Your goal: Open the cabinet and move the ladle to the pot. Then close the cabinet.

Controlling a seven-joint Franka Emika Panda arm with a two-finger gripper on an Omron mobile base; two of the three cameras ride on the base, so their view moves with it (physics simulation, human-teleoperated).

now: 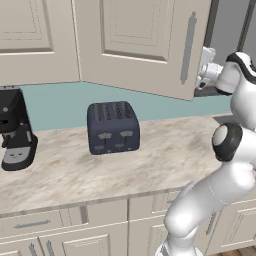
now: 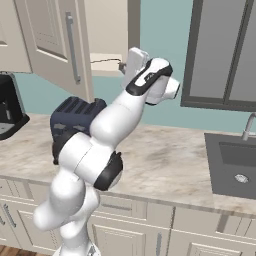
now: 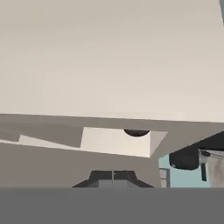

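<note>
From the left, the cabinet (image 1: 145, 40) door hangs swung open above the toaster (image 1: 113, 127), so the arm can reach inside. From the right, the claw (image 2: 121, 66) sits at the shelf edge, just beside the thin ladle (image 2: 106, 60) handle. In the hand view the claw (image 3: 113, 176) is shut tight on nothing, and the ladle's round bowl (image 3: 136, 132) peeks out ahead.

1. The cabinet (image 1: 145, 40) hangs above the desk (image 1: 165, 155), its door swung out over it.
2. The toaster (image 1: 113, 127) stands on the desk — below the door, near the back wall.
3. The coffee machine (image 1: 15, 129) sits well left of the toaster.
4. The sink (image 2: 235, 165) lies far right, set into the desk.
5. The ladle (image 2: 107, 60) lies on the cabinet's shelf — just beside the arm's hand.
</note>
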